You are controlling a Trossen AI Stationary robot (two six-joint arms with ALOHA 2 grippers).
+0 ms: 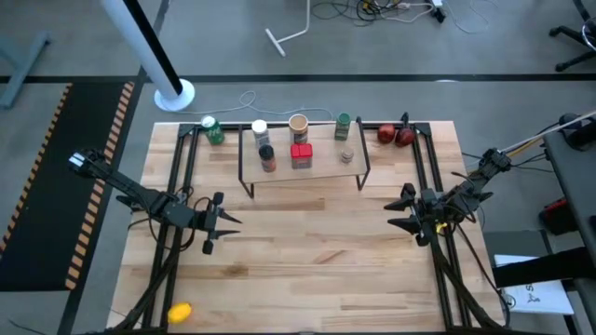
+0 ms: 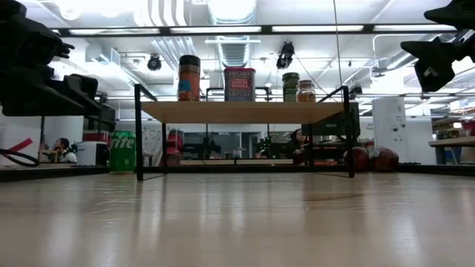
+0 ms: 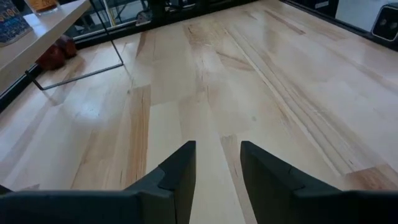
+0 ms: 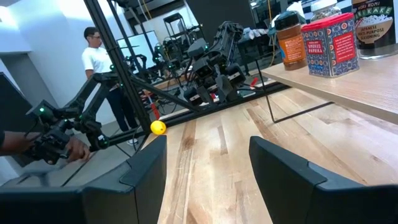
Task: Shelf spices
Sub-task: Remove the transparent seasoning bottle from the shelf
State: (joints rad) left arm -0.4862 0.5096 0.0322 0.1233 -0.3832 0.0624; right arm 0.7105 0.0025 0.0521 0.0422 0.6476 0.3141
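- Bare wooden table under and between both grippers, wide open boards ahead of each.
- Left gripper hovering at the left rail, fingers parted narrowly, nothing between them.
- Right gripper by the right rail, fingers spread wide, empty.
- Beyond both jaws, toward the far edge: shelf, with red square tin, dark-capped brown jar and small clear grey-capped jar on its pale top.
- White-capped jar, tan round-lidded tub and green-capped jar along the shelf's back edge.

Green can, two red fruits
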